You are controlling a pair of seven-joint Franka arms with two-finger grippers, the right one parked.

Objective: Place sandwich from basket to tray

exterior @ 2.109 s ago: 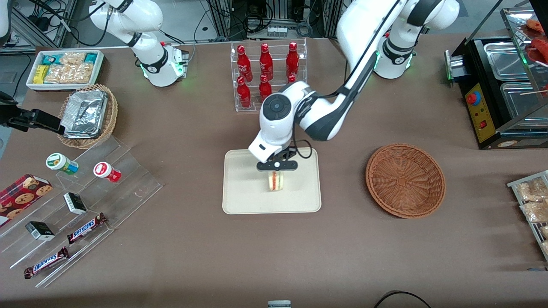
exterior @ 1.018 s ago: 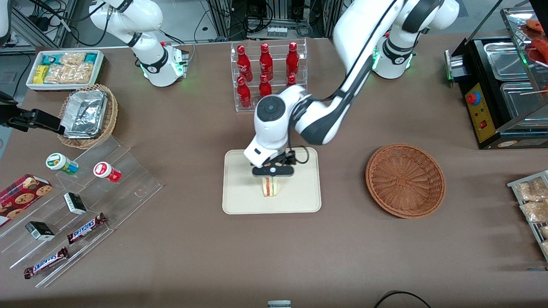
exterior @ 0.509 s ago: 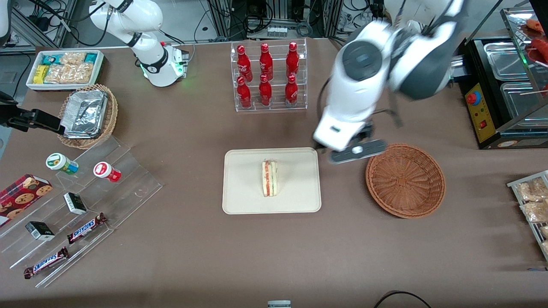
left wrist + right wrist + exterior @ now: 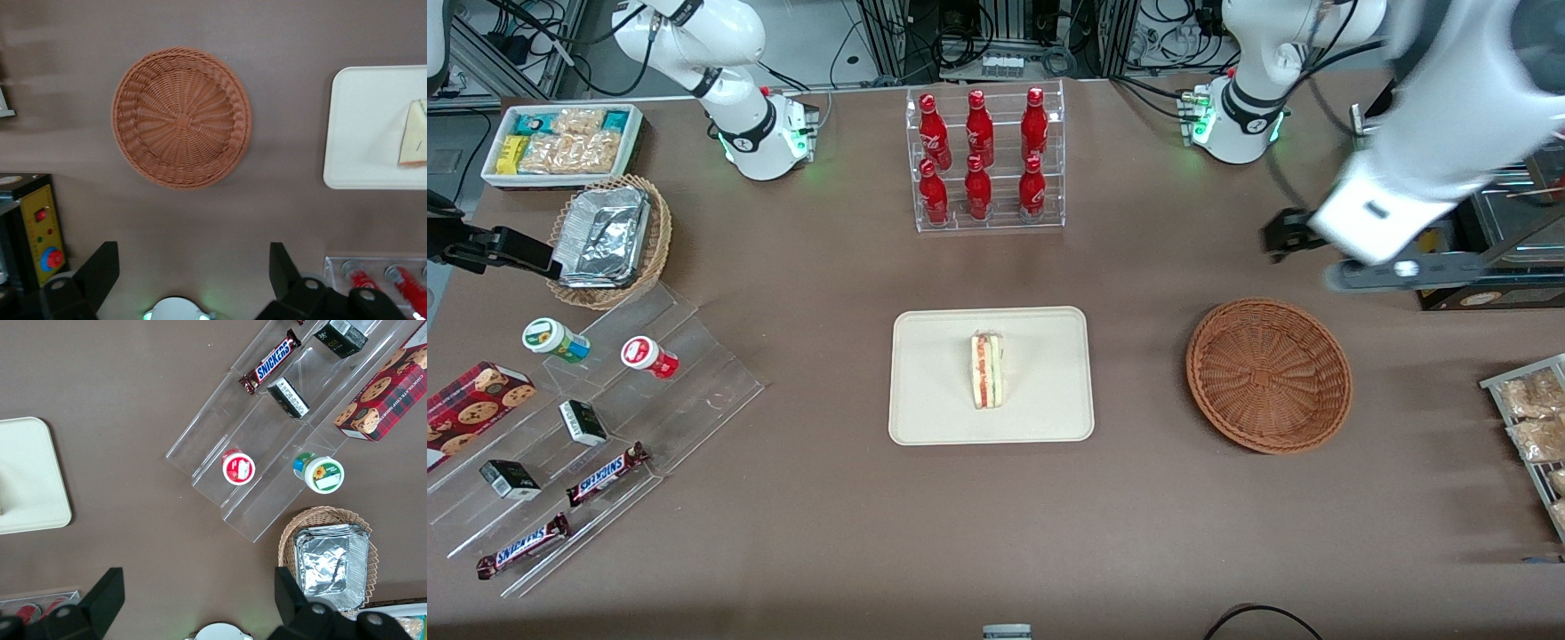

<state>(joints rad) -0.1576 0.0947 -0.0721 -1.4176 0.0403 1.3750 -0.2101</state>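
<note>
The sandwich (image 4: 987, 371), a pale wedge with red and green layers, lies on the cream-white tray (image 4: 934, 409) with nothing holding it. In the left wrist view the sandwich (image 4: 413, 135) shows on the tray (image 4: 363, 133). The reddish-brown woven basket (image 4: 1269, 374) is empty and stands beside the tray, toward the working arm's end; the wrist view shows that basket (image 4: 181, 117) from high above. My gripper (image 4: 1400, 271) hangs high over the table, farther from the front camera than the basket. It is open (image 4: 193, 270), its fingers (image 4: 100, 267) wide apart with nothing between them.
A clear rack of red bottles (image 4: 983, 160) stands farther from the front camera than the tray. A black machine with a red button (image 4: 1432, 231) sits close to my gripper. A stepped acrylic shelf of snacks (image 4: 605, 427) and a foil-lined basket (image 4: 609, 240) lie toward the parked arm's end.
My gripper let go of the sandwich on the tray, rose, and swung away past the basket toward the working arm's end. The sandwich now lies on its edge on the tray.
</note>
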